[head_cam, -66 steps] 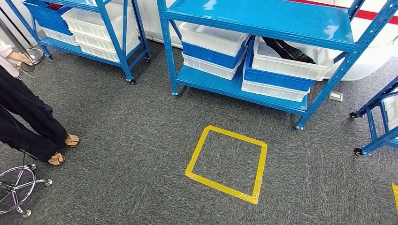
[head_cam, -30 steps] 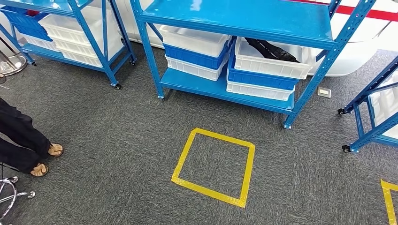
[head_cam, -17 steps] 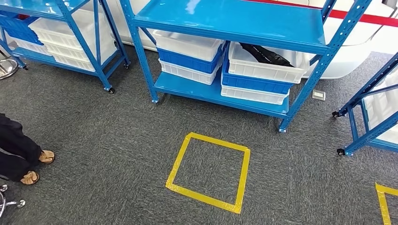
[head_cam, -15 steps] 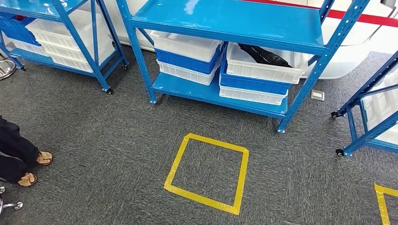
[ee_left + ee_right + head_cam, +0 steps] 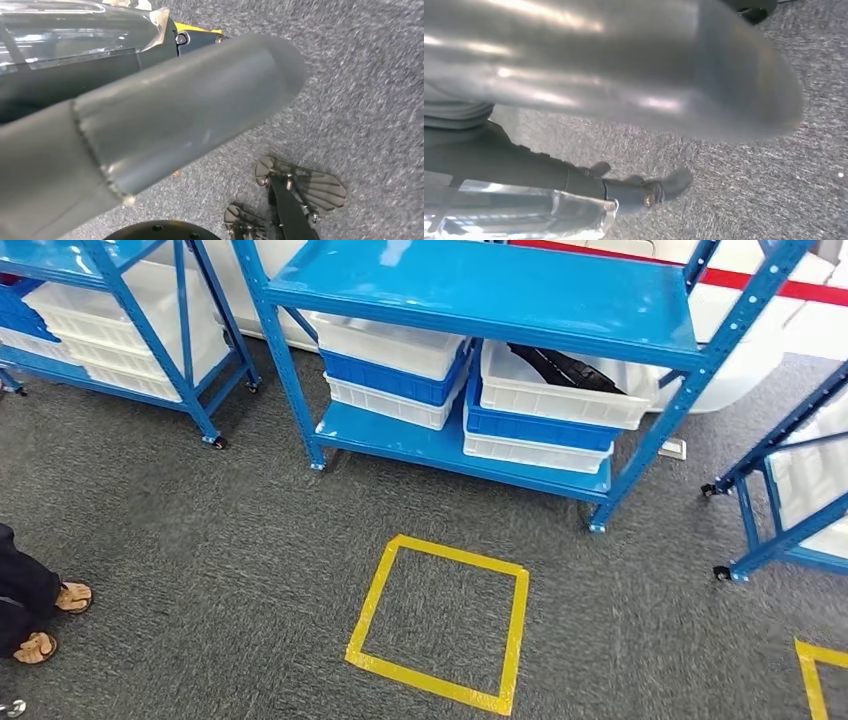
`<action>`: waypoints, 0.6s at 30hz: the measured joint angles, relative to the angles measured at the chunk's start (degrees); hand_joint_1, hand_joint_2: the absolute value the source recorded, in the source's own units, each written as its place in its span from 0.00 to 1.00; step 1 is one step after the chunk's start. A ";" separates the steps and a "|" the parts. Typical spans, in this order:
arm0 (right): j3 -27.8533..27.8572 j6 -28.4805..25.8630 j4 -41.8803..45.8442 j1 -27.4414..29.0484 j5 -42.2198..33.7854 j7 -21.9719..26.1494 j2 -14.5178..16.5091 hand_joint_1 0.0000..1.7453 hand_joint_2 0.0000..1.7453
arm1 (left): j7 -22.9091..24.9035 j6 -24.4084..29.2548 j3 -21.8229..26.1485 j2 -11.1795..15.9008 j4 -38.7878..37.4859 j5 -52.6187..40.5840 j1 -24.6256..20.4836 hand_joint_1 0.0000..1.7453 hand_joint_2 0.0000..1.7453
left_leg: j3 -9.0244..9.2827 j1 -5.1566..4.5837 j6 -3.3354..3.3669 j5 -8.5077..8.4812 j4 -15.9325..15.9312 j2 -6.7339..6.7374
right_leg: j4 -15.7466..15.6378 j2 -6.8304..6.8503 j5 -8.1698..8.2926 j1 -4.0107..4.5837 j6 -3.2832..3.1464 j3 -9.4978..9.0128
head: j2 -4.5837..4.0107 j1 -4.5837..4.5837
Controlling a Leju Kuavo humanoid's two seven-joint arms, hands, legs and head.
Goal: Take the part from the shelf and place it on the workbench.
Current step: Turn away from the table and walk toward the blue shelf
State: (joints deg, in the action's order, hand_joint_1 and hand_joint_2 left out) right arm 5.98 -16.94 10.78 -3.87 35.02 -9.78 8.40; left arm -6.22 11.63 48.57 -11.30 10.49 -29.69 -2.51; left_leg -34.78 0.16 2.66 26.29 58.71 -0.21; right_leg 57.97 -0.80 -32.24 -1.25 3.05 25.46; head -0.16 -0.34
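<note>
The black part (image 5: 566, 367) lies in the upper white bin (image 5: 560, 395) on the blue shelf's (image 5: 480, 290) lower level; the left hand (image 5: 165, 110) and right hand (image 5: 634, 70) hang over grey carpet (image 5: 200, 540), their grips impossible to tell.

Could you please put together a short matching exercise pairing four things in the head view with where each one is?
Things:
1. black part
2. yellow tape square
3. person's sandalled feet
4. blue bin

Places:
A. on the carpet in front of the middle shelf
B. between two white bins in the left stack
C. in the top white bin of the right stack
D. at the picture's left edge

Pairs: 1-C, 2-A, 3-D, 4-B
</note>
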 joint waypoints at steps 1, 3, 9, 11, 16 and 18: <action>0.01 0.00 0.01 -0.04 0.04 0.01 0.01 0.00 0.00 | -0.05 0.03 0.01 -0.04 0.00 0.01 0.02 0.00 0.00 | 0.82 0.02 0.29 0.07 -0.25 -0.02 | 0.49 0.10 -0.27 0.01 0.08 0.04 | -0.01 0.04; 0.01 0.00 0.02 -0.13 0.09 0.03 -0.01 0.00 0.00 | -0.12 0.06 0.02 -0.07 0.00 0.01 0.01 0.00 0.00 | 1.60 0.02 0.51 0.11 -0.46 -0.04 | 1.63 0.23 -0.50 0.02 0.05 0.46 | -0.02 0.12; 0.02 0.07 0.00 0.09 0.29 -0.03 -0.23 0.00 0.00 | -0.21 0.19 0.03 -0.02 -0.01 0.02 -0.12 0.00 0.00 | 5.29 -0.99 1.52 3.39 -0.49 -0.39 | 8.70 0.36 0.09 0.65 -0.28 10.82 | 0.01 0.17; 0.03 0.10 -0.04 0.24 0.32 -0.02 -0.37 0.00 0.00 | -0.27 0.19 0.04 -0.03 -0.04 0.02 -0.12 0.00 0.00 | 7.20 -1.38 1.23 5.20 -0.45 -0.58 | 2.33 0.70 4.81 1.17 -0.36 9.94 | 0.01 0.07; 0.08 0.13 -0.06 0.10 0.24 0.15 -0.50 0.00 0.00 | -0.43 0.13 0.03 0.02 -0.07 -0.14 -0.46 0.00 0.00 | 7.51 -1.08 0.00 6.68 2.71 -0.35 | 0.95 0.61 5.18 0.71 -2.87 7.54 | 0.01 -0.07; 0.09 0.13 -0.05 -0.05 0.25 0.20 -0.49 0.00 0.00 | -0.48 0.10 0.01 0.01 -0.07 -0.16 -0.56 0.00 0.00 | 4.10 -0.44 -0.85 8.47 8.16 -0.23 | 0.84 0.56 4.56 0.46 -3.61 6.64 | 0.01 -0.11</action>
State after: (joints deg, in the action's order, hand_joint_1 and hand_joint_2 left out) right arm 6.07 -16.81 10.73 -3.92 35.26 -9.58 7.91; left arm -6.70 11.73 48.58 -11.29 10.43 -29.85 -3.07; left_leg -30.69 -0.28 1.81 34.76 66.87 -0.44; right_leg 58.82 -0.24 -27.68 -0.79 -0.56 32.10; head -0.15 -0.45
